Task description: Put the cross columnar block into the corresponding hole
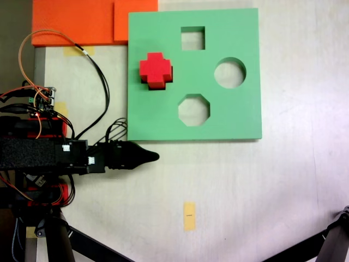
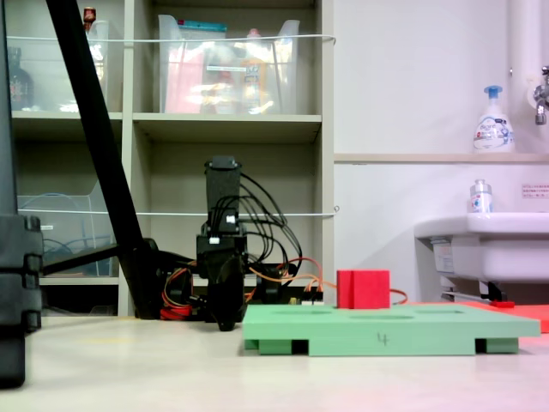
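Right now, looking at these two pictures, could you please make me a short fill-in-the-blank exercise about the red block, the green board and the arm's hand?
1. The cross columnar block stands on the green board and its colour is ____.
2. Besides the spot under the block, the board shows a square cutout, an octagonal cutout and a ____ cutout.
3. In the view from above, the hand rests off the board, holding ____.
4. The small tape strip on the table is ____ in colour.

Missing words: red; round; nothing; yellow-tan

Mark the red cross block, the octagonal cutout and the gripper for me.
red cross block (image 1: 155,67): fixed view, top face.
octagonal cutout (image 1: 206,101): fixed view, right inner edge.
gripper (image 1: 154,157): fixed view, tip.
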You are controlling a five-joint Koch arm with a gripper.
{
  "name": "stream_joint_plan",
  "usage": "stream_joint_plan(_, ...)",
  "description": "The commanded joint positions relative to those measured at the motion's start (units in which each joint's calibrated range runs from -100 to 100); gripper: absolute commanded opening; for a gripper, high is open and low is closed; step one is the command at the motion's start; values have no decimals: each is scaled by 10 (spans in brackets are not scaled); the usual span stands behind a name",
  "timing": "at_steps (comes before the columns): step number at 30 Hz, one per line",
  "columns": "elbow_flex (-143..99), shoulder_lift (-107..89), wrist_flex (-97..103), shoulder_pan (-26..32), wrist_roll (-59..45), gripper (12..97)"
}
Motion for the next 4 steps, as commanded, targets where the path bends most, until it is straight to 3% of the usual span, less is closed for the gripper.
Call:
stream_joint_plan(1,-11,-4,-61,-1,0,497)
stream_joint_plan(4,-11,-4,-61,-1,0,497)
